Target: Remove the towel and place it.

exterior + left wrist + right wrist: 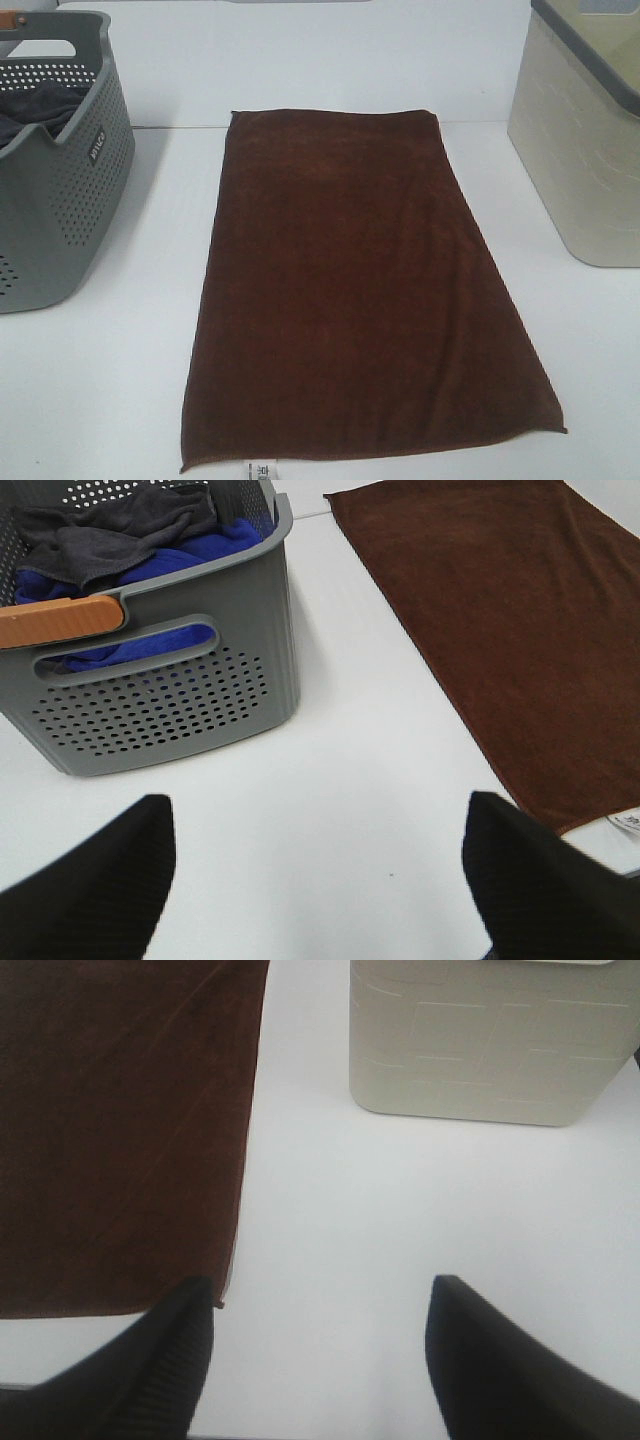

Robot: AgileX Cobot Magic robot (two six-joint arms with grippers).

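Towel (365,290) handling is judged from how flat it is spread on the white tabletop (100,390), between a grey perforated basket (60,200) on the left and a cream bin (585,150) on the right. Dark grey and blue cloths are seen piled in the basket. Plush, limp and light cloth is suggested; it would sag and drag when lifted, and nothing fragile is noted. A hemmed near corner is judged the best place to be pinched, the white label (262,471) marking the near short edge. Both the left claw (315,880) and the right claw (315,1360) are spread and empty above the tabletop beside the near corners.
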